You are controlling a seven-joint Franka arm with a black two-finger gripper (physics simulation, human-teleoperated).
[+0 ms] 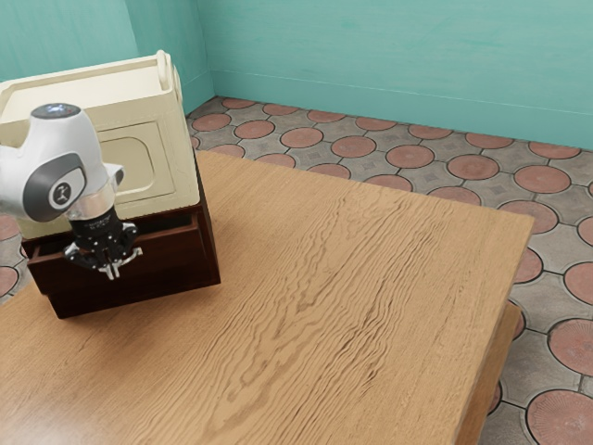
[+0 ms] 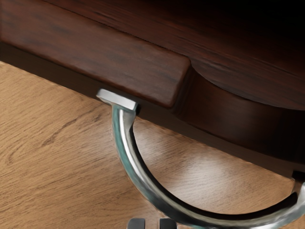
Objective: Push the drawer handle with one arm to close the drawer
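Note:
In the exterior view my gripper (image 1: 113, 271) points down at the front of the dark brown drawer (image 1: 171, 254), near its curved metal handle (image 1: 137, 252). The drawer stands partly out, with a dark opening behind its top edge. From the wrist camera, the gripper (image 2: 152, 223) has its fingertips a small gap apart, with wood visible between them. The handle (image 2: 128, 155) curves out from the drawer front (image 2: 95, 45) and passes close by one fingertip; whether they touch, I cannot tell. The hand hides part of the drawer front in the exterior view.
A cream cabinet body (image 1: 172, 176) rises above the drawer, at the exterior view's left. The wooden table (image 1: 352, 278) extends toward the exterior view's right, with tiled floor (image 1: 477, 167) beyond its edge and a teal wall (image 1: 371, 56) behind.

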